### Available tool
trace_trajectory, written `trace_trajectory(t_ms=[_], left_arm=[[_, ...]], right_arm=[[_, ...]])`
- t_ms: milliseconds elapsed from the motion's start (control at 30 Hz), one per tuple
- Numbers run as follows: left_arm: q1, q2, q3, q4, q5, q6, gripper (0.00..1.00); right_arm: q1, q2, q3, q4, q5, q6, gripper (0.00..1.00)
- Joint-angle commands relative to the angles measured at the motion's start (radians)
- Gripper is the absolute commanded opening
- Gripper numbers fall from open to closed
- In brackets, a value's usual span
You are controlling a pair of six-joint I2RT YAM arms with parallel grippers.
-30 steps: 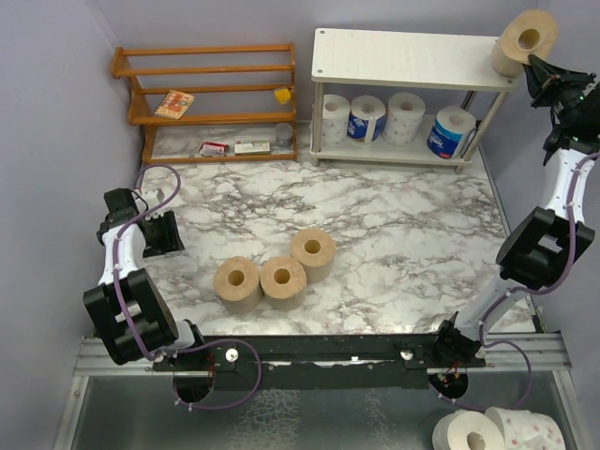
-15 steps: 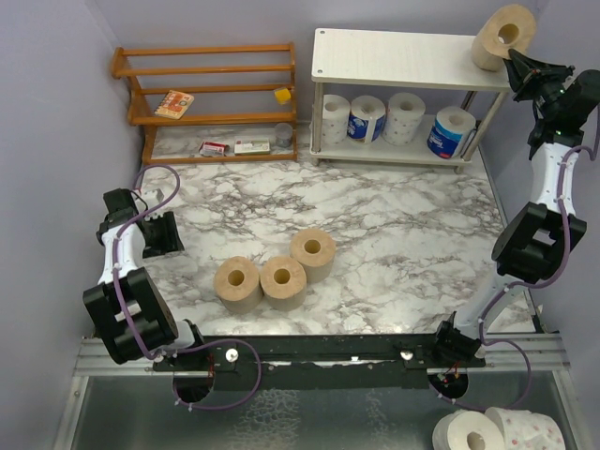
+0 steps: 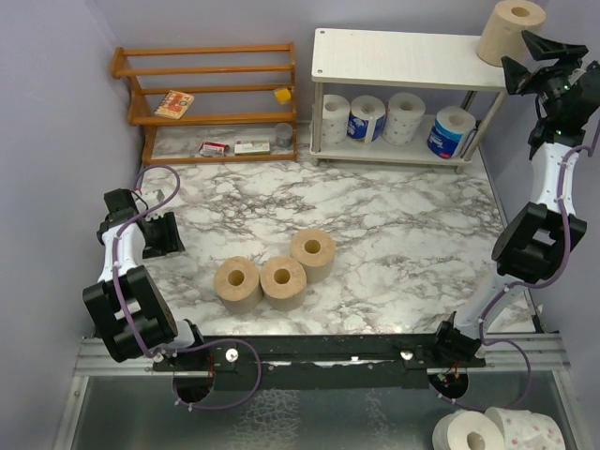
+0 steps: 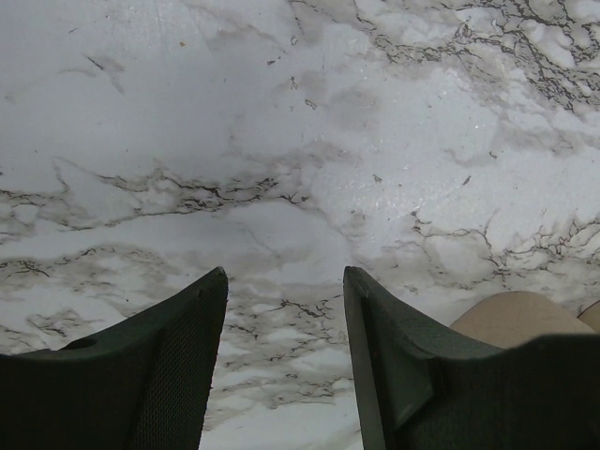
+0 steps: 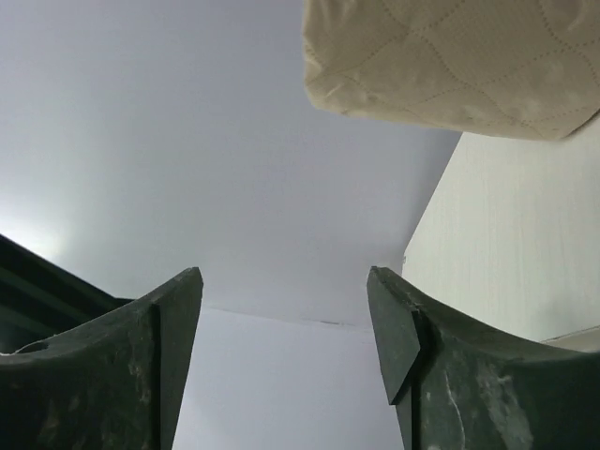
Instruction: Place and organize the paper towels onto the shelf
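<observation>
The marble table [image 3: 403, 234] fills most of the view, with the shelf [image 3: 403, 56] at its far right and the orange wooden rack [image 3: 202, 70] at its far left.

The change is on the shelf's top board. 1 second ago the right gripper [image 3: 520, 52] was clamped on a tan roll [image 3: 511, 31], held tilted over the far right corner. Now that roll stands upright on the board there, core up. The fingers have sprung wide apart just beside it, with nothing between them. From the right wrist camera, the roll's quilted side sits above and beyond the open fingers, clear of both.

I judge this roll delivered, making 5 on the shelf. The lower tier holds 4 rolls [image 3: 406, 114] in a row, 2 white and 2 blue-and-white. That leaves 3 loose tan rolls [image 3: 283, 279] close together near the middle of the table.

The left gripper [image 4: 286, 281] hangs over bare marble at the near left. Its fingers are about half open and empty, with a tan roll's edge just to its right.

No writing is readable. The blue wrappers' print and the small packets [image 3: 234, 147] on the rack are too small to make out.
</observation>
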Motion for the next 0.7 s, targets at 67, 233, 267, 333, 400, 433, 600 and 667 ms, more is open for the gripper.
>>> trace_trajectory(t_ms=[67, 233, 267, 333, 400, 433, 600, 667], left_arm=[[0.008, -0.011, 0.024, -0.009, 0.041, 0.015, 0.55], [0.008, -0.024, 0.022, -0.009, 0.041, 0.017, 0.55], [0.008, -0.025, 0.024, -0.009, 0.041, 0.017, 0.55], [0.008, -0.026, 0.023, -0.008, 0.043, 0.017, 0.55], [0.007, -0.029, 0.023, -0.008, 0.044, 0.017, 0.55], [0.009, -0.031, 0.023, -0.008, 0.044, 0.017, 0.55], [0.009, -0.037, 0.022, -0.009, 0.064, 0.022, 0.55], [0.009, -0.034, 0.023, -0.008, 0.066, 0.021, 0.55]], right_arm=[[-0.008, -0.066, 0.059, 0.146, -0.042, -0.080, 1.00], [0.017, -0.155, 0.103, 0.114, -0.186, -0.458, 1.00], [0.029, -0.182, 0.080, 0.158, -0.242, -0.557, 1.00], [0.055, -0.249, -0.020, 0.335, -0.409, -0.718, 1.00], [0.070, -0.319, -0.160, 0.550, -0.602, -0.787, 1.00], [0.072, -0.354, -0.235, 0.632, -0.664, -0.803, 1.00], [0.067, -0.434, -0.436, 0.199, -0.788, -0.892, 1.00], [0.147, -0.380, -0.432, 0.200, -1.009, -0.897, 1.00]])
